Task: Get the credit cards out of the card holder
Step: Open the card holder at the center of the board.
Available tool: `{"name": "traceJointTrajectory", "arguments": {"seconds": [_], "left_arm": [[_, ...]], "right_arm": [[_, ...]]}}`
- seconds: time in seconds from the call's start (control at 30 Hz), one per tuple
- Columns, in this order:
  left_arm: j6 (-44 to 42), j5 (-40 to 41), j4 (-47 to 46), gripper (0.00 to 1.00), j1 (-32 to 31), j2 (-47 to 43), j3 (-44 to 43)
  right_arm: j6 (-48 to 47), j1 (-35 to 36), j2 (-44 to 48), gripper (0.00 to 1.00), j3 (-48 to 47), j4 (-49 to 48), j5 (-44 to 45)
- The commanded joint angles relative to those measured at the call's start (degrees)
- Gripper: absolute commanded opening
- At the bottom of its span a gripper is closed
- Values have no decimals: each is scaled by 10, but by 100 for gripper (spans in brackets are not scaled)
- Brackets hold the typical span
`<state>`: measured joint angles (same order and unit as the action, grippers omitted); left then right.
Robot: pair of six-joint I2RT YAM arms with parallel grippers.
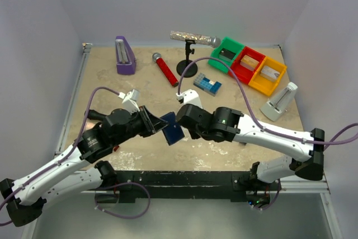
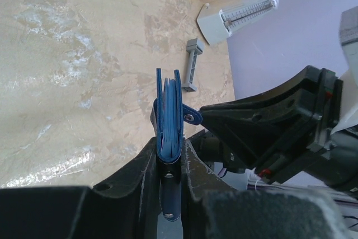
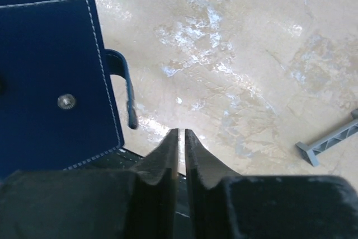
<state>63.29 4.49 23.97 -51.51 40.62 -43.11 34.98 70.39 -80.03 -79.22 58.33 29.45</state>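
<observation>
Left wrist view: left gripper (image 2: 169, 152) clamps the wallet (image 2: 169, 110) edge-up, tab (image 2: 190, 117) loose. Right gripper (image 3: 181, 134), nearly together and empty, sits beside the tab; next, probably, fold the cover open.

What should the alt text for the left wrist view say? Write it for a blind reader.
The left gripper clamps a flat dark-blue bifold card holder edge-on, its leaves slightly parted at the top. The black right gripper points at its snap tab from the right. Behind, a beige marbled table holds a white wedge-shaped metronome.
</observation>
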Motion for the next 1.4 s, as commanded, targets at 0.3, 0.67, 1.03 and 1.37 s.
{"name": "traceJointTrajectory", "arguments": {"seconds": [0.3, 0.67, 1.03, 1.37], "left_arm": [[-158, -163, -338, 0, 15, -16, 137], [-94, -398, -675, 0, 83, 12, 247], [-16, -503, -871, 0, 106, 84, 258], [89, -548, -1083, 0, 106, 177, 254]], "right_arm": [[-105, -5, 278, 50, 169, -304, -223], [-105, -8, 280, 50, 210, -284, -308], [-82, -46, 373, 44, 276, -292, -311], [-62, -69, 399, 46, 291, -330, -362]]}}
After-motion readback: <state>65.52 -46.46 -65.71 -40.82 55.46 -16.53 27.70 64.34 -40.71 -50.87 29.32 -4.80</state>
